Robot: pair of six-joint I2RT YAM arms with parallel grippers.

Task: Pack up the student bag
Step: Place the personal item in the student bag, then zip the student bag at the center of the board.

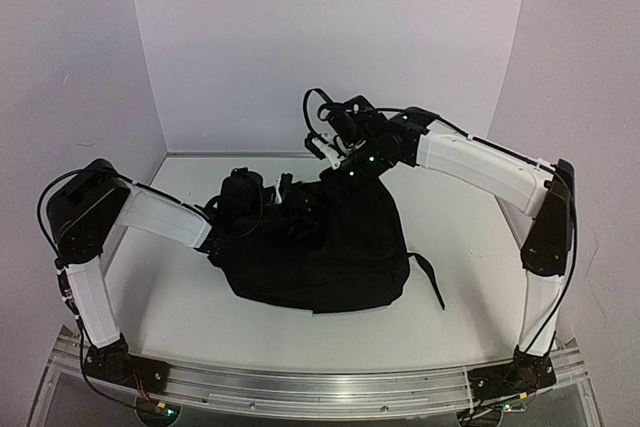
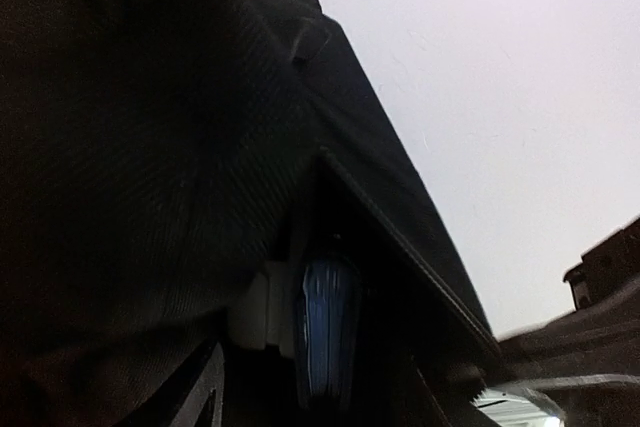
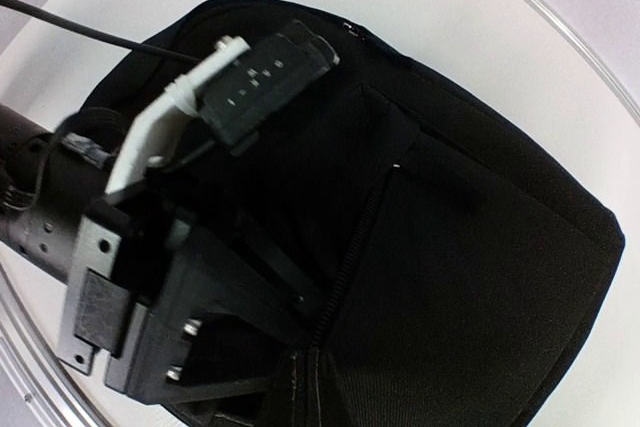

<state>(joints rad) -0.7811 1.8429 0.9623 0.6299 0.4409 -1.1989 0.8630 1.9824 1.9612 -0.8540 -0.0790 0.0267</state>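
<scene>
Student bag (image 1: 320,247), black, slumped mid-table (image 1: 470,277), by far the biggest thing there; 1 strap (image 1: 432,282) trails off its right side onto the white top

Left gripper (image 1: 243,190) comes in low from the left, nose buried in the bag's upper-left edge, fingers hidden by fabric, so can't tell if spread or pinching

Left wrist view is mostly black weave up close, with a large white area at upper right and a fold running diagonally. Down in the dark gap sits something blue (image 2: 325,337), blurred, with a pale piece (image 2: 262,312) just beside it; can't tell what either is

Right gripper (image 1: 335,162) reaches over from the right and sits at the bag's top rear, where the fabric rises to a peak right under it. It looks in contact, but the fingertips aren't clear in any view, so can't tell whether they're pressed together

Right wrist view looks down on the bag, a zip line (image 3: 350,247) running across the black panel, black hardware crowding the left of the frame, white tabletop around the bag's edge
</scene>
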